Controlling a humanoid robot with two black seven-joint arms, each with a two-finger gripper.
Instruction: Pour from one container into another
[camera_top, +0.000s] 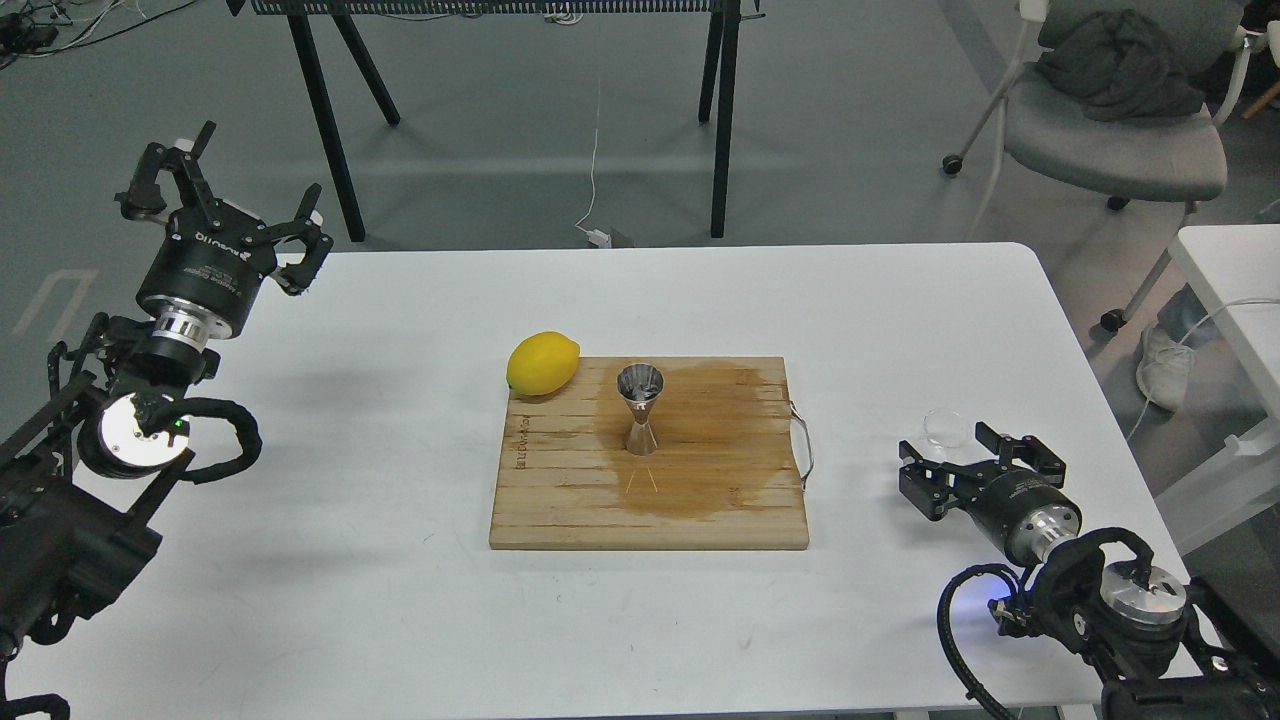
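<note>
Two grippers open, empty: left (232, 195) far left of board (560, 500), right (975, 455) just right, jaws around cup (946, 428) on table (400, 600); jigger (640, 410) upright mid-board, lemon (542, 362) at far-left corner

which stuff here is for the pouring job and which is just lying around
For the job: glass cup, metal jigger, right hand open beside the cup.
Lying about: lemon, stained wooden cutting board, chair with dark clothing.
</note>
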